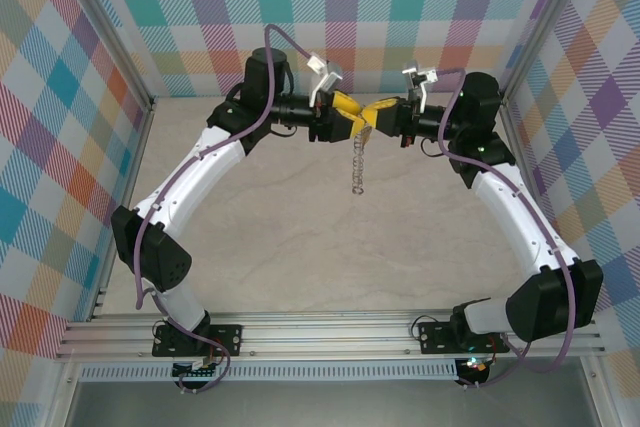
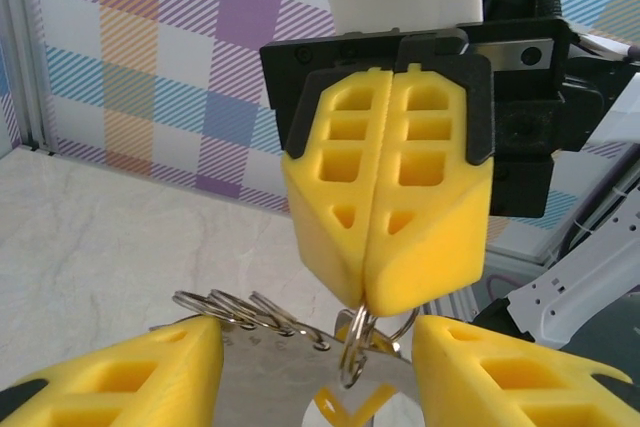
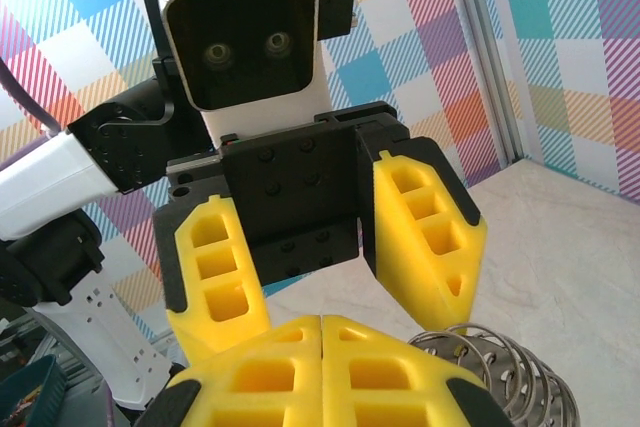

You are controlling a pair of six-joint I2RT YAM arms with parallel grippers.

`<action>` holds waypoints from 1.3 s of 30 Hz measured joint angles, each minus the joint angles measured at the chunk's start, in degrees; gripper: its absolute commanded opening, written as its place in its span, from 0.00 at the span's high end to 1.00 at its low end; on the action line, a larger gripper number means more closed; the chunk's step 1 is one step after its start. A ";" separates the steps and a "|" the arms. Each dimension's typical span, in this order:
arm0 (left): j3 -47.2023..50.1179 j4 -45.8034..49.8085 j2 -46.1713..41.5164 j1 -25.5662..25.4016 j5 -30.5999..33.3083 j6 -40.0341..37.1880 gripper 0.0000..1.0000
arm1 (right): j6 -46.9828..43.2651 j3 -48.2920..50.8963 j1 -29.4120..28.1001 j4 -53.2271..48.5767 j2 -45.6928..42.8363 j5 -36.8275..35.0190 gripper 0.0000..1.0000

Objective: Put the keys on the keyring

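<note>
We see both arms lifted off the surface (image 1: 300, 247) and meeting tip to tip. The right gripper (image 2: 372, 299) is clenched on a ring of the keyring (image 1: 359, 162), whose chain dangles straight down below the two grippers, well clear of the surface. The left gripper (image 2: 318, 342) faces it with its fingers parted on either side of the right gripper's tip, clamped on nothing that we can make out. Between those parted fingers lies a flat silvery piece (image 2: 270, 382) which we take to be the keyring's metal plate, though it is too close to the left wrist camera for us to be sure. The coiled rings (image 2: 245, 309) touch the inner edge of one left finger. We judge the main risk to be a slip. The right gripper pinches only at its very tip, so a sideways nudge from the left gripper could twist the ring free and drop the chain. If the left fingers close off-centre, they could trap the coils rather than the plate, or push the plate out from between them.
</note>
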State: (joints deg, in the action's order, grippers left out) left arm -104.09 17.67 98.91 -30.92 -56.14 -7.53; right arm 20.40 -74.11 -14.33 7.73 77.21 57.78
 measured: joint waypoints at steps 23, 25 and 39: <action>0.87 -4.92 0.04 -0.26 -2.05 2.64 1.00 | 0.74 0.20 0.13 1.75 0.09 -2.54 0.63; 1.53 -6.38 0.04 -0.37 -1.53 3.32 1.00 | 1.36 0.85 0.22 1.70 -0.46 -4.87 0.59; 2.27 -10.03 0.04 -0.50 -0.15 4.94 1.00 | 3.15 16.37 1.16 4.48 -12.94 -19.87 0.56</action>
State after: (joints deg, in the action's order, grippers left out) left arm -101.82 7.64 98.96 -31.42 -56.29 -2.59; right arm 23.55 -57.74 -13.17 12.21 64.27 37.91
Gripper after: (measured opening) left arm 0.049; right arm 0.431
